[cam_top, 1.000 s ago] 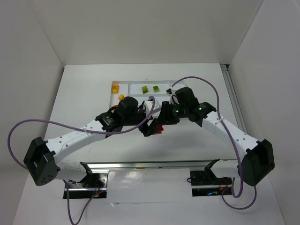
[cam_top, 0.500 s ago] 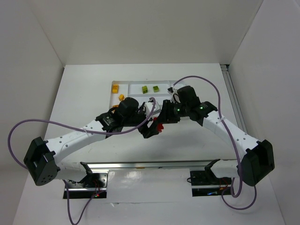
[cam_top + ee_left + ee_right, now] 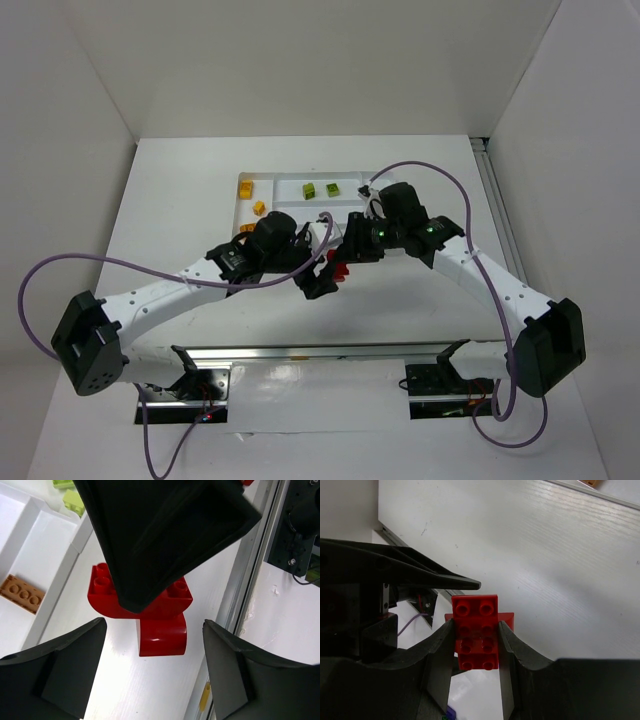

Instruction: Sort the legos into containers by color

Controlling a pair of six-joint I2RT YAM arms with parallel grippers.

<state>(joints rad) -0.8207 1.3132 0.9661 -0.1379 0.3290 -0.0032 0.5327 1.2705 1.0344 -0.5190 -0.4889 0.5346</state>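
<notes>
My right hand (image 3: pixel 476 639) is clenched on a red brick (image 3: pixel 476 609), one finger (image 3: pixel 440 655) pressed to each long side, studs facing my wrist camera. A second red piece sits against the far side of the brick, showing at its edges; from the left wrist view it looks curved. My left hand (image 3: pixel 154 630) is released, jaws spread wide, one on either side of the red brick without touching it, and close up against my right hand. The brick is off the table (image 3: pixel 180 200), just in front of the near edge of the white tray (image 3: pixel 290 178). In the tray, two green bricks (image 3: pixel 309 189) lie side by side in the far long slot. Three orange bricks (image 3: pixel 259 207) are at the left end, one at the far corner; whether that one lies inside the rim I cannot tell.
</notes>
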